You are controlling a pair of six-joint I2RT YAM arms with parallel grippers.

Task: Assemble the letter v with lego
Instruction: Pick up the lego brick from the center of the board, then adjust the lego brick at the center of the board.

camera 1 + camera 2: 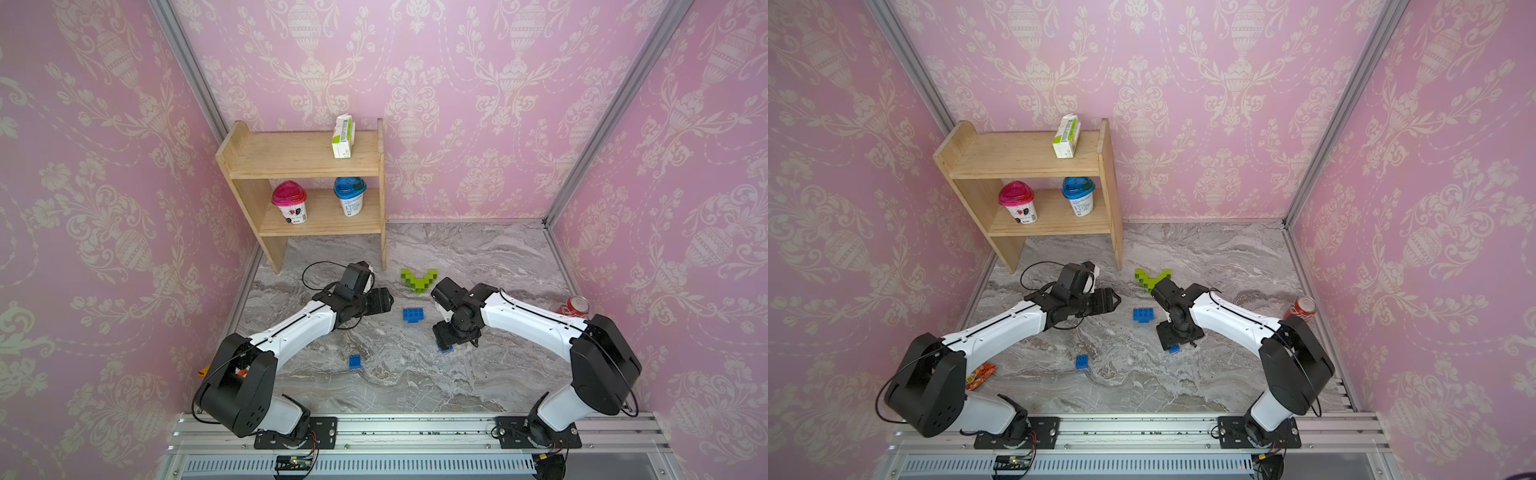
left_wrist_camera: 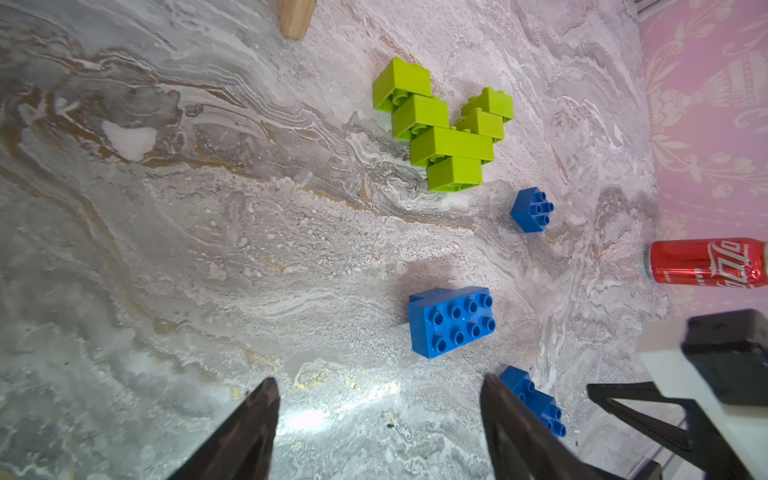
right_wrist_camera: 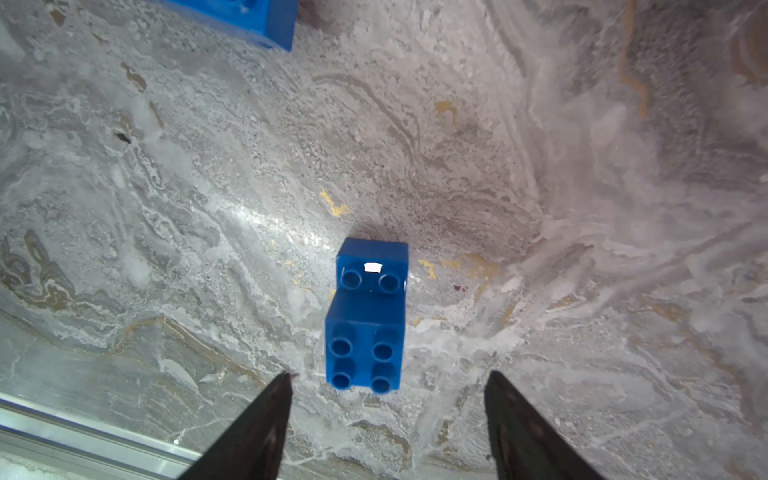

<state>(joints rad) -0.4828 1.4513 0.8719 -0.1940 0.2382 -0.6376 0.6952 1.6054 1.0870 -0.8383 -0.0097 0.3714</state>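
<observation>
Blue stepped pair of bricks [image 3: 365,324] sits right between the fingertips of our right gripper [image 3: 389,373], and we're not gripping it: jaws spread, a gap showing on either side. Our left gripper [image 2: 378,378] is spread wide too, with just bare marble table [image 2: 166,249] between its fingers. A bit ahead of those left fingers lies the long blue brick [image 2: 451,322], then a small blue one [image 2: 532,210], and farthest out the lime-green V [image 2: 444,129], bricks stuck together, lying flat on the marble.
</observation>
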